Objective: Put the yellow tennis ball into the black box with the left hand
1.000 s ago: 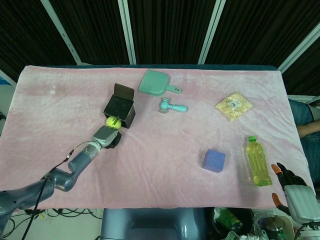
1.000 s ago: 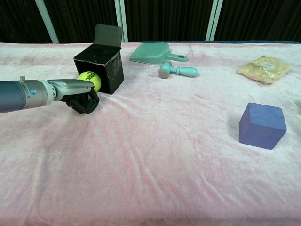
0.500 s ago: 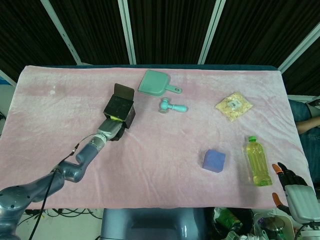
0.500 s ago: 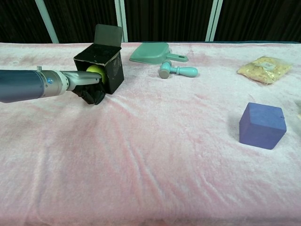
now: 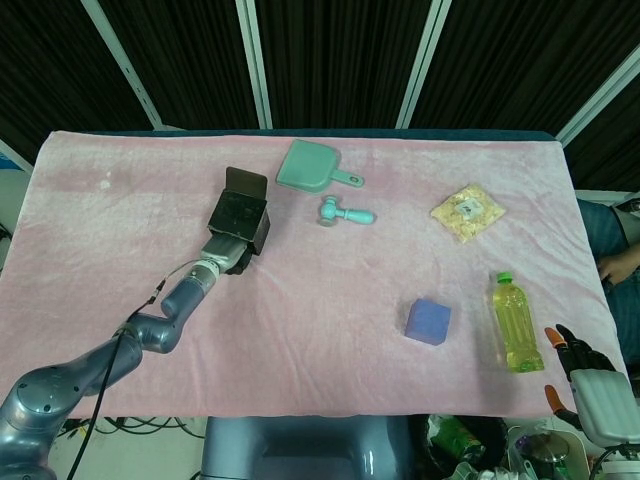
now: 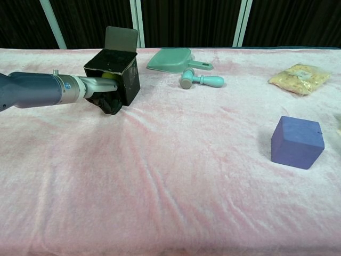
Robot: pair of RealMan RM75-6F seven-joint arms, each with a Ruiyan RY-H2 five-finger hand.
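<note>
Item: left arm (image 6: 37, 89), reaching level and low over the pink cloth (image 6: 170, 176) toward the black box (image 6: 125, 72), which lies on its side with the open mouth facing the arm and its flap (image 6: 121, 39) raised at the far edge. Item: left hand (image 6: 104, 92), pushed into the box mouth, dark fingers (image 6: 111, 105) curled under at the lower lip; whether it clasps or has let go cannot be told, since the box wall hides the grasp. Item: yellow tennis ball (image 6: 108, 76), only a sliver visible just above the hand, inside the box opening. Hazards, judged: the box is light and unbraced, so further pushing by the hand could slide or turn it away across the cloth; withdrawing with the fingers curled could drag the ball back out over the lip; a ball set free near the mouth of a box on its side may roll out. Item: right hand (image 5: 580, 365), far from the working hand at the near corner, fingers spread, holding nothing.
</note>
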